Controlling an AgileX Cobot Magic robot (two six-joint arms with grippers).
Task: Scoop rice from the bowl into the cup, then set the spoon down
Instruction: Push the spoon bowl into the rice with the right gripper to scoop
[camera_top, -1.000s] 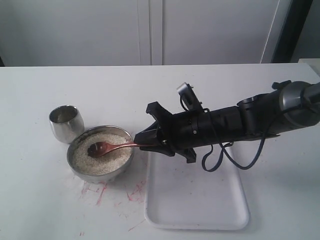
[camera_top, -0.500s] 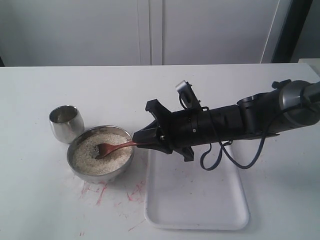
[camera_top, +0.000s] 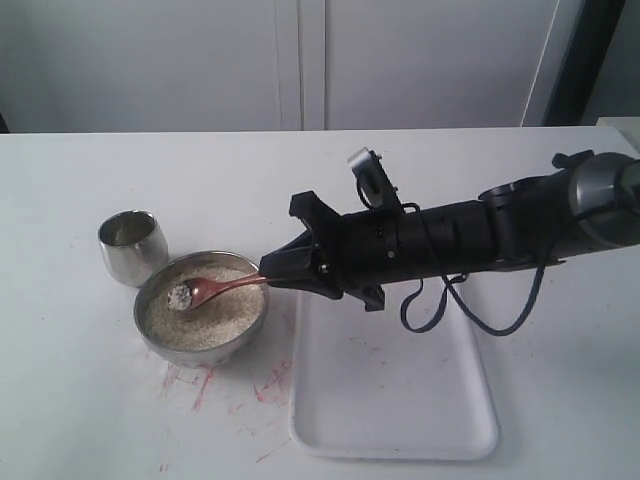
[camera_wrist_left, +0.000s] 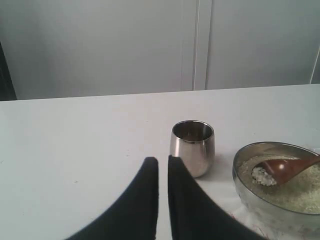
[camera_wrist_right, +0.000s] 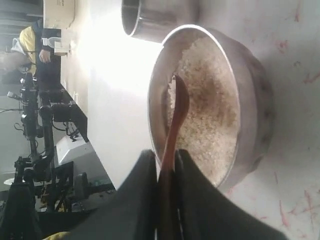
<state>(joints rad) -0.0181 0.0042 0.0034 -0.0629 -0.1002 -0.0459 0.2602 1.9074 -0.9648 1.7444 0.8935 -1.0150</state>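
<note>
**One spoon, a small load of rice, low over the bowl**

There is a single slim reddish-brown wooden spoon (camera_top: 225, 286). It lies roughly level, its oval end over the far-left part of the bowl and carrying a small clump of grains. I can't tell whether it touches the rice beneath.

The off-white uncooked rice (camera_top: 215, 320) fills the one wide, shallow, shiny steel bowl (camera_top: 150, 335) only partway.

The black right gripper (camera_top: 268, 273) is clamped narrowly on the end of the spoon's thin handle, just past the bowl's right edge.

One small rounded steel cup (camera_top: 132, 246) stands upright just beside the bowl, on its far left, with a slim gap between them.

The black left gripper (camera_wrist_left: 162, 162) is held well back from the cup. Its two fingers are drawn almost together, and nothing is between them.

A single white rectangular tray (camera_top: 400, 410) with rounded corners lies to the right of the bowl, under the right arm.

Everything sits on a white table (camera_top: 80, 400), which has reddish smears (camera_top: 205, 385) in front of the bowl.
</note>
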